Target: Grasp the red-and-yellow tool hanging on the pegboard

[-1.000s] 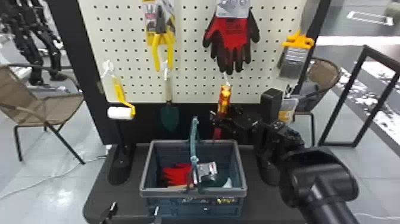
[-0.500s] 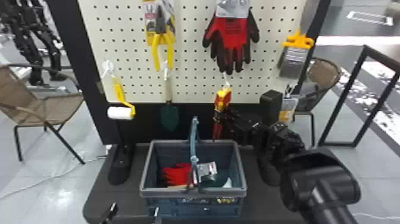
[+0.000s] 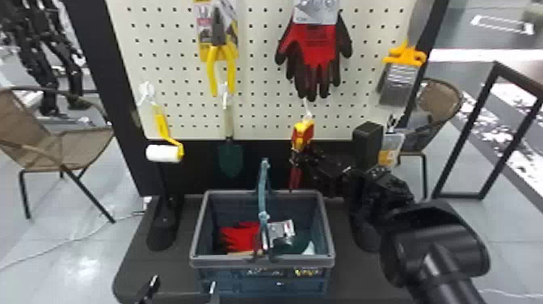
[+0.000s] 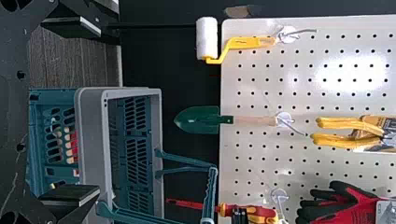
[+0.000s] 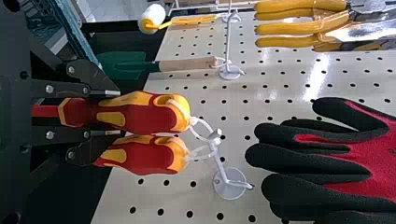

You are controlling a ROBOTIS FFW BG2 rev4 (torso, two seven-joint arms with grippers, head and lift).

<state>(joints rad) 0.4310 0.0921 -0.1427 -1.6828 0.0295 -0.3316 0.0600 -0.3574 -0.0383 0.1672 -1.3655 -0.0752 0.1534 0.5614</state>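
The red-and-yellow tool [image 3: 302, 135] hangs low on the white pegboard [image 3: 262, 101], below the red glove, tied by a white loop to a wire hook [image 5: 229, 182]. It has two red-and-yellow handles [image 5: 140, 112] side by side. My right gripper [image 3: 299, 163] is at the tool from the right, shut on it [image 5: 116, 114], with one handle pinched between the black fingers [image 5: 88, 79]. The tool's end also peeks in at the edge of the left wrist view [image 4: 247, 212]. My left gripper [image 4: 98, 111] is parked open at the table's front edge, before the basket [image 3: 182, 289].
A grey-and-teal basket [image 3: 323, 226] with a raised handle stands on the dark table below the tool, holding a red glove. On the pegboard hang a red-and-black glove [image 3: 313, 48], yellow pliers [image 3: 220, 60], a green trowel [image 3: 230, 155] and a paint roller [image 3: 163, 153].
The tool's top has dropped slightly and it has tilted a little in my right gripper. The right arm's elbow has shifted in the foreground. The left arm has not moved.
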